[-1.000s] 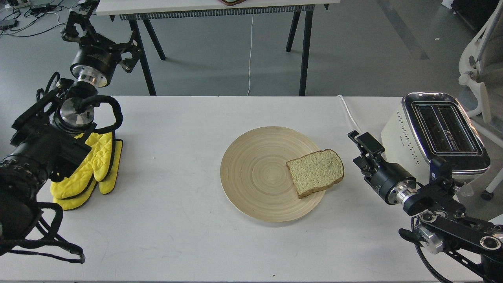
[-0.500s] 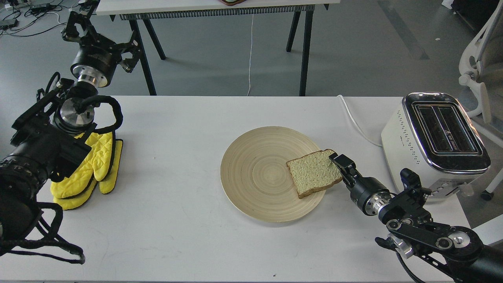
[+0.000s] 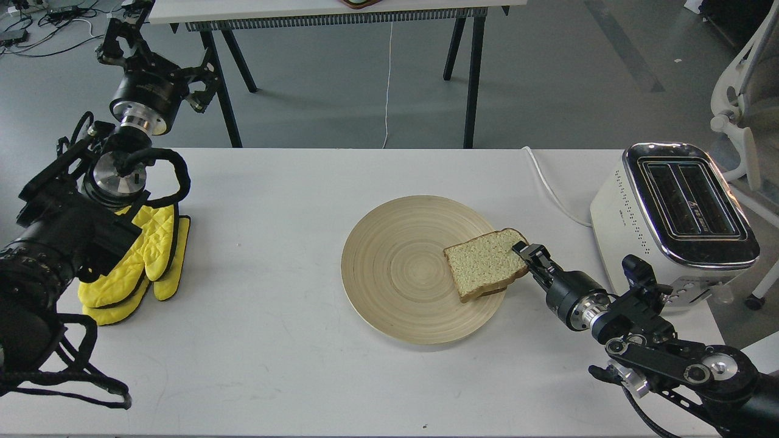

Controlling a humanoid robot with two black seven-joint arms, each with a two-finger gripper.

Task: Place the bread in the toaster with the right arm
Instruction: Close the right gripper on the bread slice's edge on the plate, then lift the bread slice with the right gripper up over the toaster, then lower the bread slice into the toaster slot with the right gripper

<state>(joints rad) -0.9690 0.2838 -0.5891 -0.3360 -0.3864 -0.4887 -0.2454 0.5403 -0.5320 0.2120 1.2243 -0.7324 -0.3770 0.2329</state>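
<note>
**Right gripper closes on the slice at the plate's edge**

The white desk [image 3: 274,340] carries everything. At its left edge the left arm [image 3: 73,225] rests over a pair of yellow oven mitts [image 3: 146,255], its gripper [image 3: 152,58] raised past the far left corner — its fingers spread wide open — and well out of the way, which suits a one-arm job. The toaster [image 3: 633,213] stands at the right edge, chrome top up, both slots showing dark and empty, so either looks free to take the bread.

Near the desk's middle sits a round wooden plate [image 3: 395,267]. Its only content is the bread [image 3: 484,264], lying on the plate's right side with its crust overhanging the rim toward the toaster. That overhang seems to be why the right arm [image 3: 663,353] reaches in low from the near right corner — the right gripper [image 3: 524,252] is clamped on the slice's right edge, and the slice looks slightly tilted up there. The bread is not yet clear of the plate.
</note>
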